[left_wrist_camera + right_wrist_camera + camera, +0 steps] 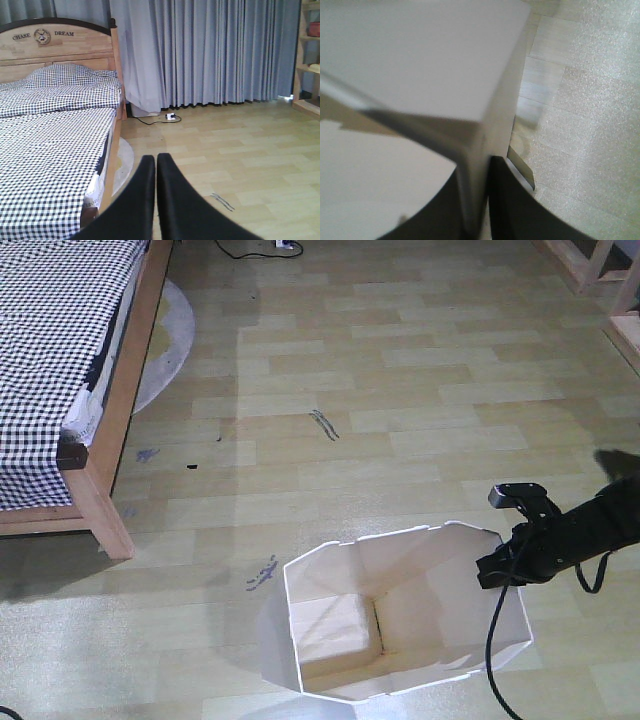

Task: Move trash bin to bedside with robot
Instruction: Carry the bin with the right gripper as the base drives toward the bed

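Note:
The white trash bin (400,615) is held up off the wood floor at the lower middle, cream inside. My right gripper (500,565) is shut on the bin's right wall at the rim. In the right wrist view the bin wall (475,165) runs between the two black fingers (512,200), and my right gripper (477,200) pinches it. The bed (60,360) with gingham bedding and wooden frame is at the upper left, well apart from the bin. My left gripper (156,165) is shut and empty, facing the bed (50,150).
A round grey rug (170,330) lies beside the bed. A power strip and cable (167,117) lie by the grey curtains (210,50). Wooden furniture legs (600,280) stand at the upper right. Dark scuff marks (323,424) are on the floor.

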`<state>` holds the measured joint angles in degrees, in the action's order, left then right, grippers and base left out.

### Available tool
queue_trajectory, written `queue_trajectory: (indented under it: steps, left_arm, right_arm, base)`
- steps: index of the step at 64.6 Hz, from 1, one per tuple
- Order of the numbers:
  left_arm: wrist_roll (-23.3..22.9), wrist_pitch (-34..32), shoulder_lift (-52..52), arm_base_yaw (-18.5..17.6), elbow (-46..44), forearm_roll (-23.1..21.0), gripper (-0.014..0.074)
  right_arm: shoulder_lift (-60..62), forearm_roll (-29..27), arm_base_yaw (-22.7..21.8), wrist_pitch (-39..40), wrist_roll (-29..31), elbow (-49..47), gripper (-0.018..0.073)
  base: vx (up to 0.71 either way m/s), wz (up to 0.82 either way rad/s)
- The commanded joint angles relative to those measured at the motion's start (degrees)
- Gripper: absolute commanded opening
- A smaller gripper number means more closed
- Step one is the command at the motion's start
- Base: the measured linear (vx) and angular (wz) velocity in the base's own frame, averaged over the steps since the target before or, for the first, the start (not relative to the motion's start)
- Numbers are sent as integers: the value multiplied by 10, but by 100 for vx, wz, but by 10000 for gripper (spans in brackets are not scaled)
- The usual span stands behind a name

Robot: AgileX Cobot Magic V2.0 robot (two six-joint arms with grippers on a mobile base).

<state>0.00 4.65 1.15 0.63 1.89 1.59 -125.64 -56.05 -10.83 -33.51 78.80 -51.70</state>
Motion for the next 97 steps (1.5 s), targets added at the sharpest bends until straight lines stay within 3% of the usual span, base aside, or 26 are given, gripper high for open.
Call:
queue_trajectory:
  steps: [1,97]
  left_arm:
    - [-8,-43,4,-4,7,-5,-6]
    - [-8,-43,4,-4,7,-5,-6]
  right_arm:
    - [40,-45,0,-103,0,-7,-5]
    - [40,-45,0,-103,0,-7,-5]
  base:
    - [18,8]
    - [20,0]
